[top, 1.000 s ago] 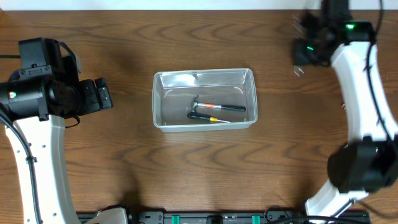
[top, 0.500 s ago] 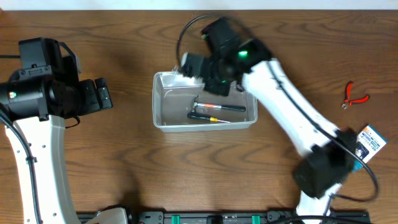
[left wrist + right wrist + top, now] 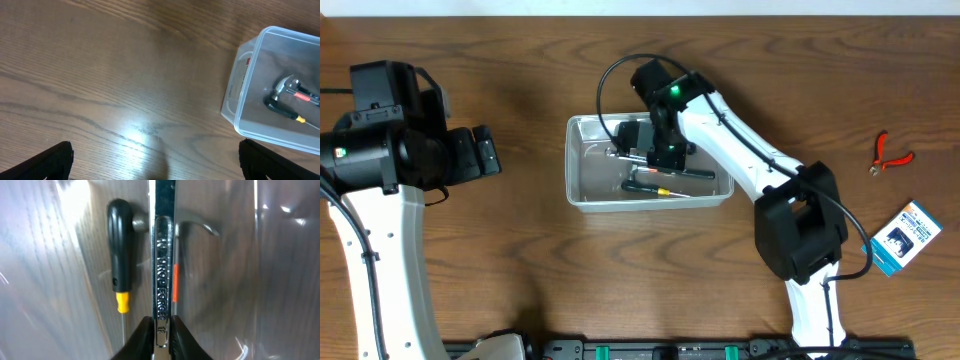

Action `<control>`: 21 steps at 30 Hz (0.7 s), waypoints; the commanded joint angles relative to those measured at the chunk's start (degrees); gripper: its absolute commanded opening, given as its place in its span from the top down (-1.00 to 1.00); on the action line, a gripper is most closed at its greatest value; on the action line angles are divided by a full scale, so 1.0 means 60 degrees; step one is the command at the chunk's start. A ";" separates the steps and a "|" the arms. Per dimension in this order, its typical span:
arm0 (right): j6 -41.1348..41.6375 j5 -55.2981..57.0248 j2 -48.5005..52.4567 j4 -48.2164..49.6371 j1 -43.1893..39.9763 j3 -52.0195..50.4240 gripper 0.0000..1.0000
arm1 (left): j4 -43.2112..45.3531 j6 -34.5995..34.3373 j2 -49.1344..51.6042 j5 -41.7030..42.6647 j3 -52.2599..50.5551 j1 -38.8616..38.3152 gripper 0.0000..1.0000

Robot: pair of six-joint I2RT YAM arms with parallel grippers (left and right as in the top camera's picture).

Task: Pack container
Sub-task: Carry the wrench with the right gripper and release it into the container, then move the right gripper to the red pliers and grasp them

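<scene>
The clear plastic container (image 3: 571, 170) sits mid-table; it also shows in the left wrist view (image 3: 234, 95). Inside lie a hammer (image 3: 686, 172) with an orange and black handle and a black and yellow screwdriver (image 3: 645, 187). My right gripper (image 3: 658, 150) hangs over the container, shut on a long chrome metal tool (image 3: 163, 270). The tool is held level over the screwdriver (image 3: 120, 250) and the hammer head (image 3: 198, 227). My left gripper (image 3: 157, 165) is open and empty over bare wood, left of the container (image 3: 480, 155).
Red-handled pliers (image 3: 891, 152) lie at the far right of the table. A blue and white packet (image 3: 904, 238) lies near the right front. The right arm's cable loops over the container's back edge.
My right arm swung from the table's back right corner to over the container, carrying the chrome tool. The pliers and packet came into view. The left arm stayed still.
</scene>
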 commanded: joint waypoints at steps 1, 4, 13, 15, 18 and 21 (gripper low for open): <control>-0.0109 -0.0182 -0.0004 -0.0015 -0.0131 0.0015 0.38 | -0.0025 0.0098 0.0015 -0.0113 -0.0011 0.0004 -0.96; -0.0102 -0.0178 -0.0022 -0.0055 -0.0131 0.0018 0.04 | -0.0025 0.0098 0.0018 -0.0113 -0.0011 0.0004 -0.96; 0.0663 0.0335 -0.1417 -0.0047 -0.0339 0.0200 0.04 | -0.0025 0.0098 0.0015 -0.0113 -0.0011 0.0004 -0.96; 0.1519 0.1151 -0.2106 0.0375 -0.0568 0.0266 0.09 | -0.0025 0.0098 0.0018 -0.0113 -0.0011 0.0004 -0.96; 0.3136 0.2422 -0.3027 0.0951 -0.1147 0.0266 0.11 | -0.0025 0.0098 0.0018 -0.0117 -0.0011 0.0004 -0.96; 0.4787 0.2936 -0.3894 0.1184 -0.2164 0.0266 -0.04 | -0.0025 0.0098 0.0018 -0.0117 -0.0011 0.0004 -0.96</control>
